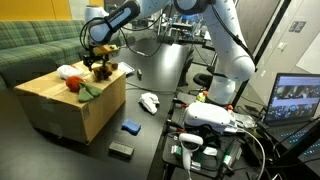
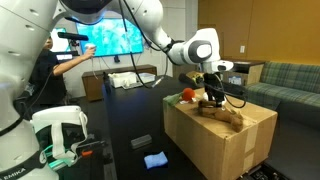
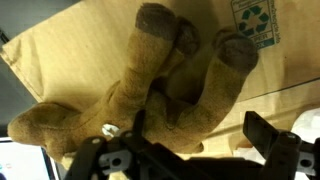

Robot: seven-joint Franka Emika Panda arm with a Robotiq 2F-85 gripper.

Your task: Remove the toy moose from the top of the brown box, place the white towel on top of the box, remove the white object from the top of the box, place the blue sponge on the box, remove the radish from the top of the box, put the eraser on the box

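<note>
Exterior view: the hand (image 1: 100, 60) hung just above the toy moose (image 1: 101, 70) on the brown box (image 1: 70, 108), with the radish (image 1: 80, 86) close beside it.
Exterior view: the toy moose (image 2: 224, 111) lay right under the hand (image 2: 212, 90), on the box top.
Wrist view: the fingers (image 3: 266, 141) were spread, straddling the toy moose (image 3: 160, 90) and pinching nothing.
Risk: a grip on one soft leg could slip, and the lift might knock the radish.

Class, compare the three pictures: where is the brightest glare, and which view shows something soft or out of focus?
In an exterior view the wall screen glows cyan, the brightest patch; in the wrist view the toy moose fills the frame, slightly soft, and the dark fingers at the bottom edge are blurred.
</note>
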